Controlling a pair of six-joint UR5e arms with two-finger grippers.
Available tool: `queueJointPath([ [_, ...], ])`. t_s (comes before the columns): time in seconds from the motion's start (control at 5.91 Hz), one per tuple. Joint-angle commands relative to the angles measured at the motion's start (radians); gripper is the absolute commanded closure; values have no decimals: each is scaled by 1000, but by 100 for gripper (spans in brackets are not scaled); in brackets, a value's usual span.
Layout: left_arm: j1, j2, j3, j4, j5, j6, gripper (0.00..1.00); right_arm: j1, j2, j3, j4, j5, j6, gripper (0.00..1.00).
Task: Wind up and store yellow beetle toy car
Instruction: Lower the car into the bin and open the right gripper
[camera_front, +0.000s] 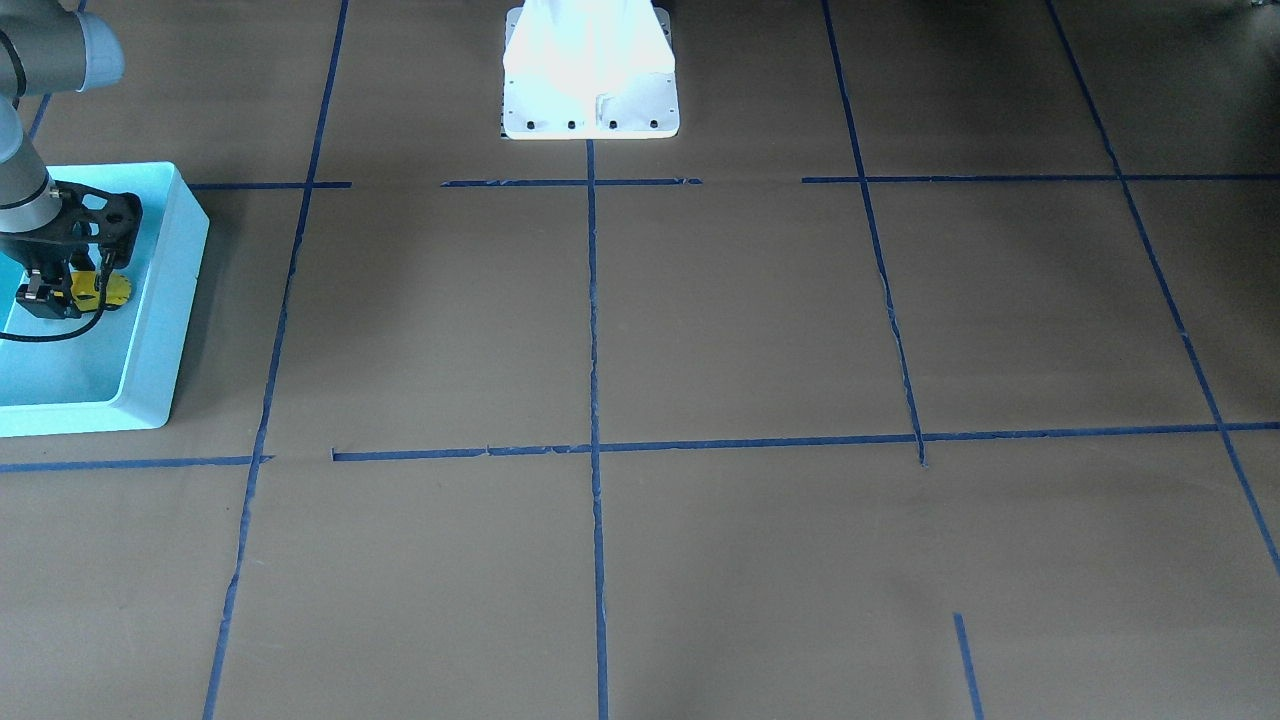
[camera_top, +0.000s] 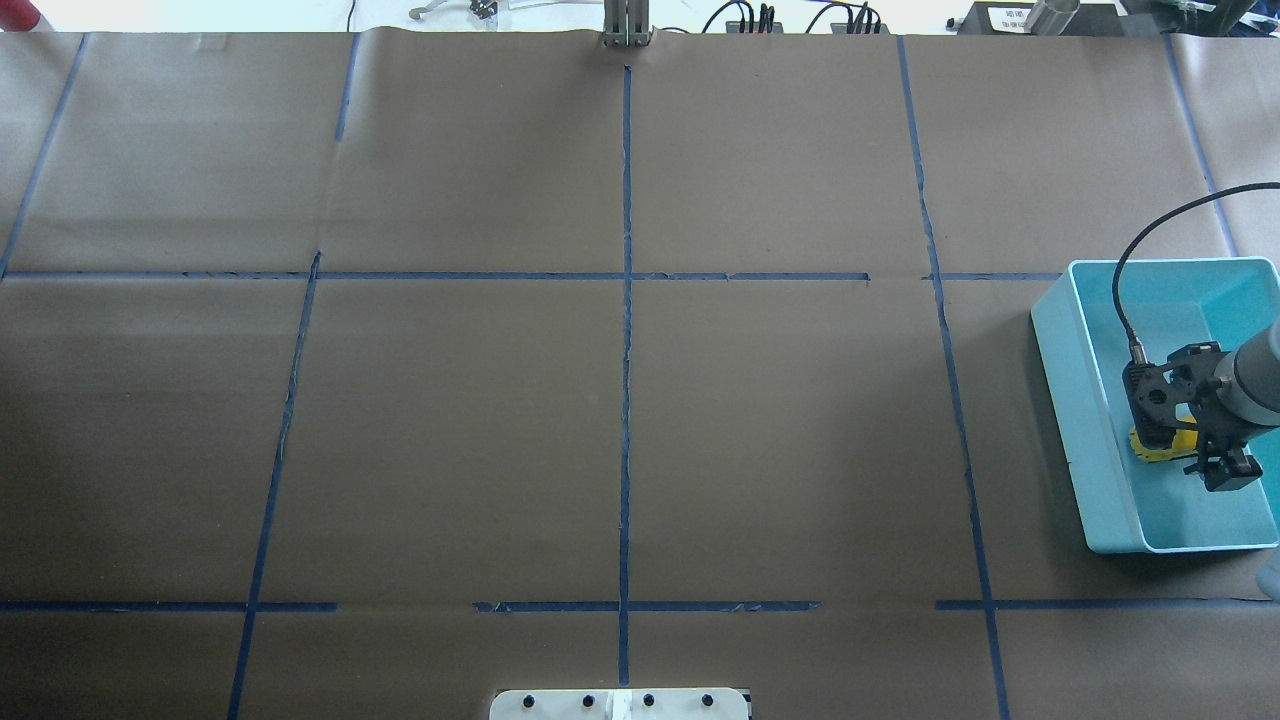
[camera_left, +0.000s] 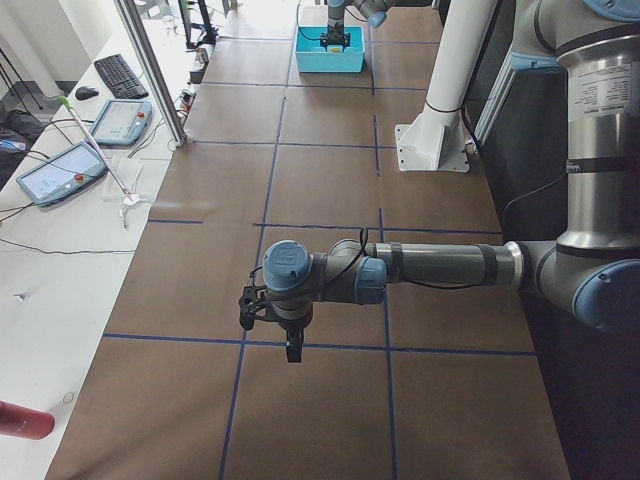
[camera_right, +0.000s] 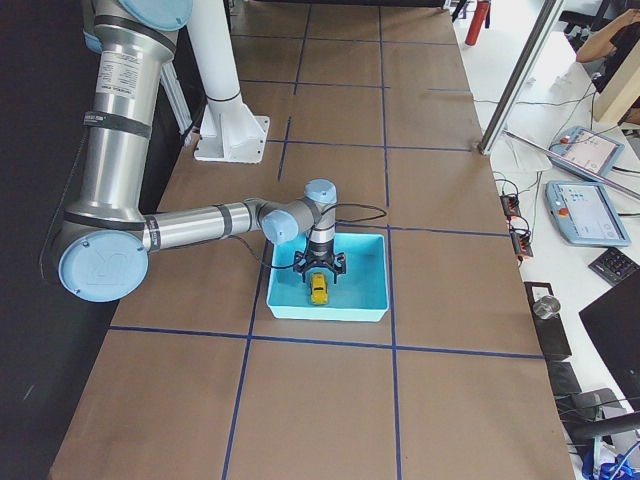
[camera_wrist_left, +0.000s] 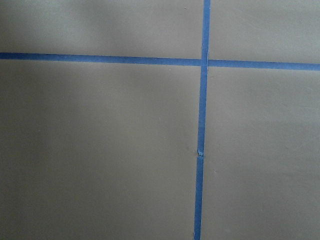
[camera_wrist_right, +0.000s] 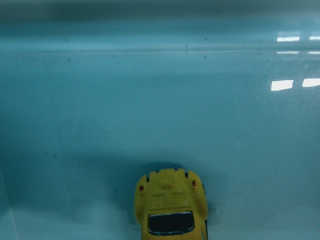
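Note:
The yellow beetle toy car (camera_wrist_right: 170, 210) rests on the floor of the turquoise bin (camera_top: 1075, 400), seen from its rear in the right wrist view. It also shows in the overhead view (camera_top: 1160, 447), the front view (camera_front: 112, 290) and the right side view (camera_right: 318, 289). My right gripper (camera_top: 1178, 440) hangs inside the bin just above the car, and its fingers look spread and open around it (camera_right: 318, 276). My left gripper (camera_left: 290, 350) hovers over bare table far from the bin. It shows only in the left side view, so I cannot tell whether it is open or shut.
The bin (camera_front: 180, 300) sits at the table's right end from my side. Brown paper with blue tape lines (camera_wrist_left: 202, 125) covers the table. The white robot base (camera_front: 590, 90) stands at the near edge. A cable (camera_top: 1130, 290) loops over the bin.

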Motion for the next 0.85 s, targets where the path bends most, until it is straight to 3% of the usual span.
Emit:
queueJointPath([
  [0.0,0,0,0,0,2,0,0,92,-2,6,-2,96,-8,0],
  [0.34,0,0,-3,0,2,0,0,344,-14,11,-15,268,-9,0],
  [0.51,0,0,-4,0,0,0,0,472,-40,9,-82,326,-9,0],
  [0.68,0,0,-4,0,2,0,0,573,-32,9,-235,368,-9,0],
])
